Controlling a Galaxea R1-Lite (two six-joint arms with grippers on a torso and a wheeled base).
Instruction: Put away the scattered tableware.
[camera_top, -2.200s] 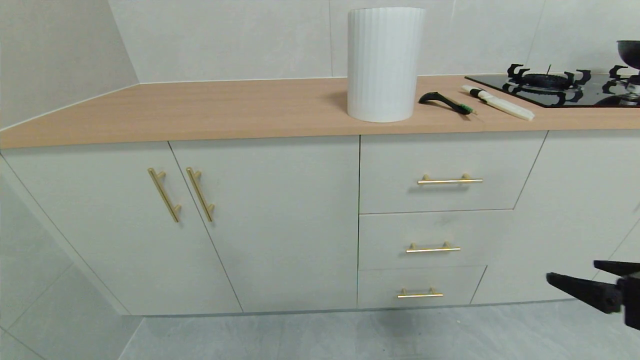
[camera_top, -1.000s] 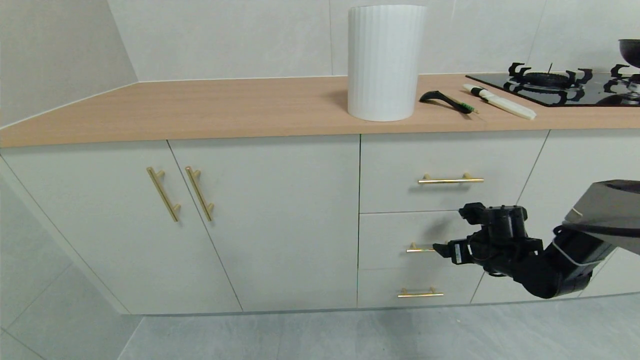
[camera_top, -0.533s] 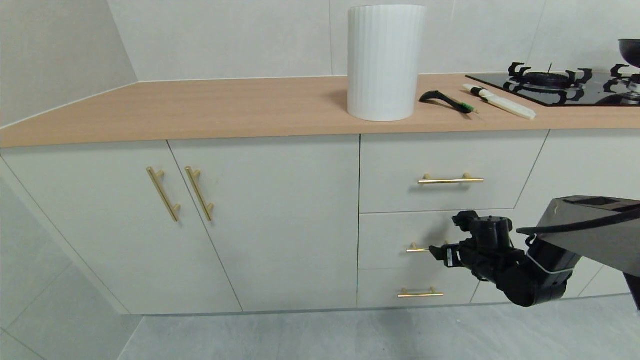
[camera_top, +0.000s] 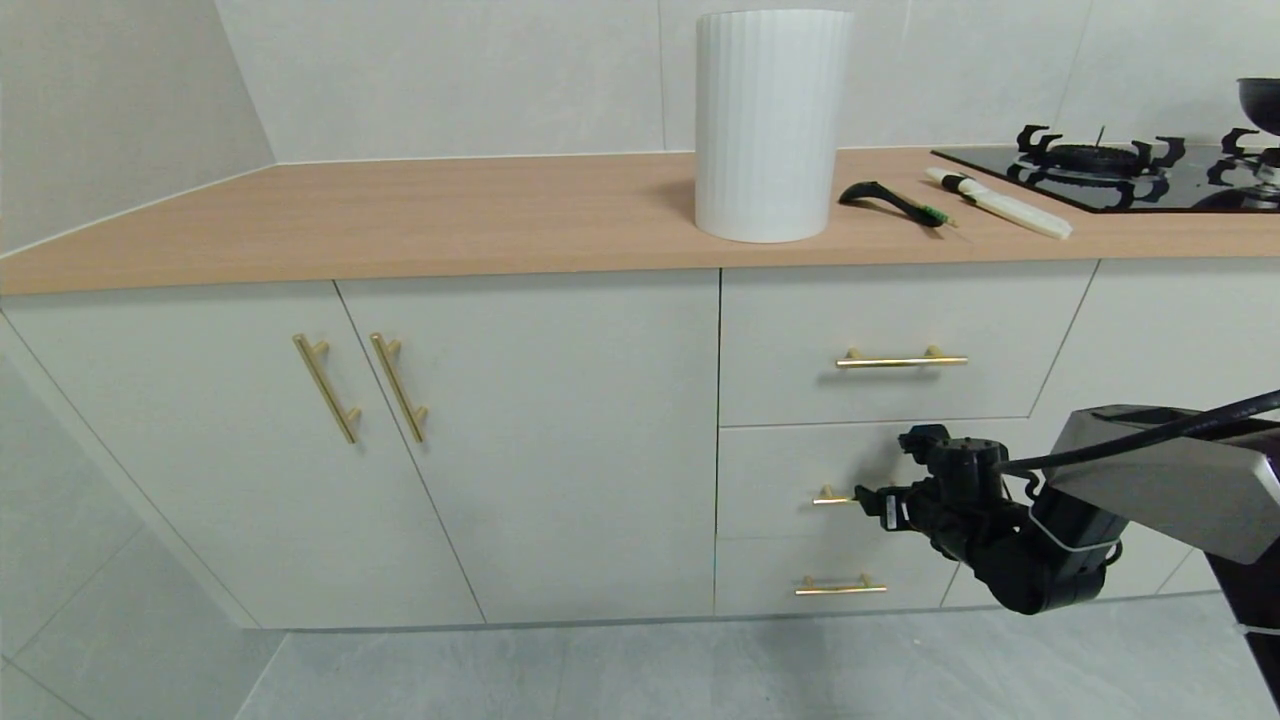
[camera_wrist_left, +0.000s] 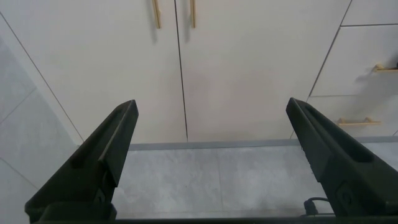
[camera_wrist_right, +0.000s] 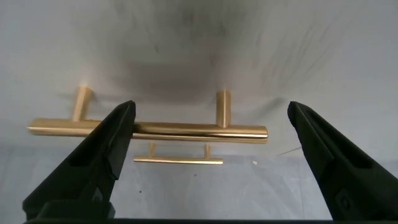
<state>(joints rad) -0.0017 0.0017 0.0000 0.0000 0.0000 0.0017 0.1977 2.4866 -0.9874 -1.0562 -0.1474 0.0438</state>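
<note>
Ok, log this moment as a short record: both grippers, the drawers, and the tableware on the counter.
right gripper: open, at the middle drawer handle, not shut on it
left gripper: open, holding nothing, low before the cabinet doors
drawers: three, all shut
tableware: black-handled utensil and white utensil lie on the countertop, between the white ribbed canister and the hob
task state: nothing put away yet
</note>
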